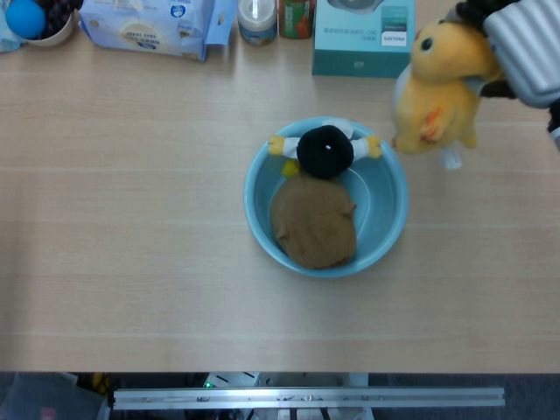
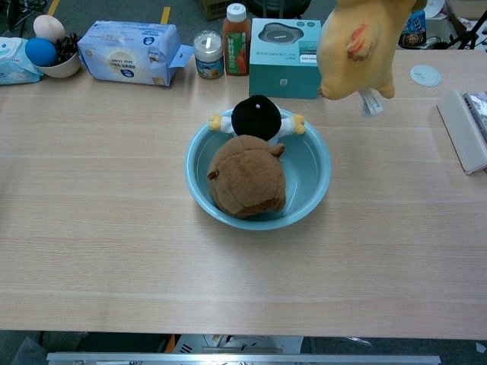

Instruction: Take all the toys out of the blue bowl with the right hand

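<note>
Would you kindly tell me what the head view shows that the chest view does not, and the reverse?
Only the head view shows the right hand gripping the yellow toy at its head. Only the chest view shows the white disc and the grey tray at the table's right edge. Both show the blue bowl with the brown toy and black toy inside, and the teal box.
</note>
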### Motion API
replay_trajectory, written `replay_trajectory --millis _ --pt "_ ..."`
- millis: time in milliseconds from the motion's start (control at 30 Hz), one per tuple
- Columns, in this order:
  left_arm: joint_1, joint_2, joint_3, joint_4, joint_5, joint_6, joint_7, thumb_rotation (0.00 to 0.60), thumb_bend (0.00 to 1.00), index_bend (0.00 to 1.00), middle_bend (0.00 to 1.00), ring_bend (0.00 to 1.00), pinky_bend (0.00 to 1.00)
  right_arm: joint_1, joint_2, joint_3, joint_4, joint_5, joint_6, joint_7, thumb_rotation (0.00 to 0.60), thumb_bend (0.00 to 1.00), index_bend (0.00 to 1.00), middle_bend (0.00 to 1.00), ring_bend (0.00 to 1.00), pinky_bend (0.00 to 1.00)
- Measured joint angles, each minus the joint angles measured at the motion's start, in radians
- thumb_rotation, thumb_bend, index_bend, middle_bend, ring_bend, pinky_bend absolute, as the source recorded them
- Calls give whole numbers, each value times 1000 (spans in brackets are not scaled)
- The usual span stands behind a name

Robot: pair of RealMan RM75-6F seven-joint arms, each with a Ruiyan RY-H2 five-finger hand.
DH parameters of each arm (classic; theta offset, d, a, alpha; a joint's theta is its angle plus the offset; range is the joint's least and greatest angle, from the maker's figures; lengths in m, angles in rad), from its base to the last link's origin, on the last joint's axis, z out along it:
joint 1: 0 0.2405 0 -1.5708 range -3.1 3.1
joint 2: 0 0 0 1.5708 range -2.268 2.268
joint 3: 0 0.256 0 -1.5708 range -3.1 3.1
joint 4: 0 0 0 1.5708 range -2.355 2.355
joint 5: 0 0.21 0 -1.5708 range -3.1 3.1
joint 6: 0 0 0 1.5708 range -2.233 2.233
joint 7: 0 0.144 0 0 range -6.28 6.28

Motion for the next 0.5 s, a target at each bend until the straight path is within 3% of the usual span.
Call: replay_trajectory --millis 500 --pt "-5 -5 5 -11 -6 -12 20 600 422 26 81 53 127 55 -167 -60 303 74 -120 -42 600 340 634 589 597 874"
